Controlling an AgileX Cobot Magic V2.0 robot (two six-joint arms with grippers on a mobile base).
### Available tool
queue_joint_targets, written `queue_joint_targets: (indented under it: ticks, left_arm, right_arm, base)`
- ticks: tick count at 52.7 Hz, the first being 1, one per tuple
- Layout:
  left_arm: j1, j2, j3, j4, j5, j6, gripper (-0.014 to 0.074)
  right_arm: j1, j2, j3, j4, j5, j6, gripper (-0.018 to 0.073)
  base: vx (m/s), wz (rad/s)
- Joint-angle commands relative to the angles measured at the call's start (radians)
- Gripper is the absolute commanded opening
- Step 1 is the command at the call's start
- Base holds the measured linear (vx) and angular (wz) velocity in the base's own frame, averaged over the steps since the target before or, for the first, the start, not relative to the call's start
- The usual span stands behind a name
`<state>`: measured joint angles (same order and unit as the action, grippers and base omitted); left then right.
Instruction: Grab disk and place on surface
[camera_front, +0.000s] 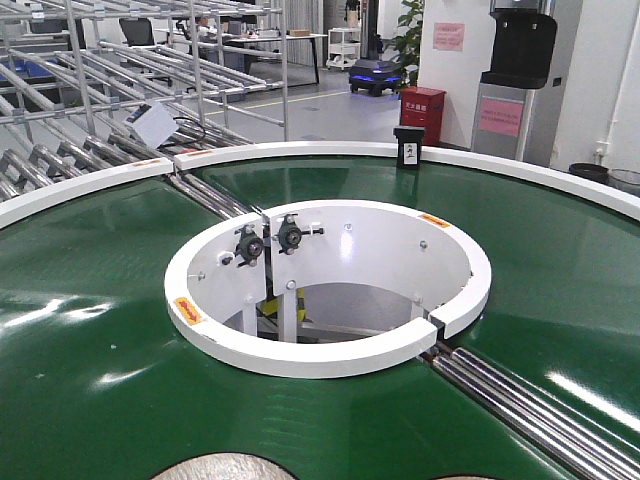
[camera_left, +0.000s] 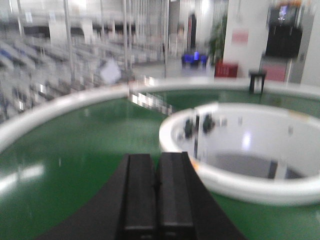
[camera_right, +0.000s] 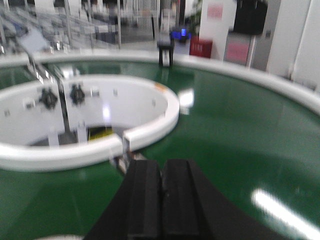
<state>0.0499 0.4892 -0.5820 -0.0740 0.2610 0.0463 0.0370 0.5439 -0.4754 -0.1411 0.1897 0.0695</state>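
Observation:
Only the top of a pale, wood-toned round disk (camera_front: 225, 468) shows at the bottom edge of the front view, lying on the green conveyor belt (camera_front: 90, 300). A thin sliver of a second round shape (camera_front: 465, 477) peeks in further right. My left gripper (camera_left: 157, 160) hangs shut above the belt with nothing between its black fingers. The right gripper (camera_right: 161, 165) is also shut and empty, near the white inner ring (camera_right: 150, 127). A pale edge (camera_right: 55, 237) shows at the bottom left of the right wrist view. The dark glossy surface is in view. Both wrist views are blurred.
The white inner ring (camera_front: 330, 350) surrounds an open well with bearings and a frame. A white outer rim (camera_front: 300, 150) bounds the belt, with a black box (camera_front: 409, 147) standing on it. Metal rollers (camera_front: 530, 400) cross the belt at the right. Roller racks (camera_front: 100, 80) stand behind.

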Motion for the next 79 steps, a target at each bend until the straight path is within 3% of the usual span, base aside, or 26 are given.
queue_joint_targets:
  ticks: [1,9,16,26,33,40,58,73,79]
  left_arm:
    - [-0.002,0.079,-0.031,-0.009,-0.018,-0.011,0.0008]
    - [-0.002,0.202,-0.031,-0.009,0.062,-0.01,0.0083]
    - [-0.002,0.306,-0.031,-0.009,0.085,-0.01,0.0258]
    - [-0.002,0.463,-0.031,-0.015,0.021,-0.027,0.0499]
    - [-0.002,0.557,-0.033,-0.073,0.007,-0.063,0.0521]
    - [-0.002,0.656,-0.058,-0.196,0.085,-0.036,0.0493]
    - [-0.002,0.951,-0.242,-0.628,0.367,0.494,0.0449]
    - [-0.002,1.111,-0.267,-0.834,0.523,0.766,0.0449]
    - [-0.002,1.161,-0.267,-0.914,0.573,0.838,0.0449]
  right_arm:
    - [0.001,0.06,-0.034,0.01,-0.048,0.002,0.0031]
    - [0.001,0.12,-0.034,0.015,-0.043,0.001,0.0108]
    - [0.001,0.154,-0.034,0.015,-0.042,0.001,0.0218]
    - [0.001,0.175,-0.034,0.015,-0.041,0.001,0.0407]
    - [0.001,0.175,-0.034,0.015,-0.038,0.0,0.0482]
    - [0.001,0.175,-0.034,0.015,-0.036,0.0,0.0504]
    - [0.001,0.175,-0.034,0.015,-0.035,-0.002,0.0503]
    - [0.001,0.175,-0.034,0.015,-0.018,-0.004,0.0503]
    - [0.001,0.175,-0.034,0.015,-0.001,-0.004,0.0503]
  base:
    - [0.0,0.0]
    - [0.0,0.0]
    - [0.0,0.0]
    - [0.0,0.0]
    - [0.0,0.0]
    - [0.0,0.0]
    - [0.0,0.0]
    - [0.0,0.0]
    - [0.0,0.0]
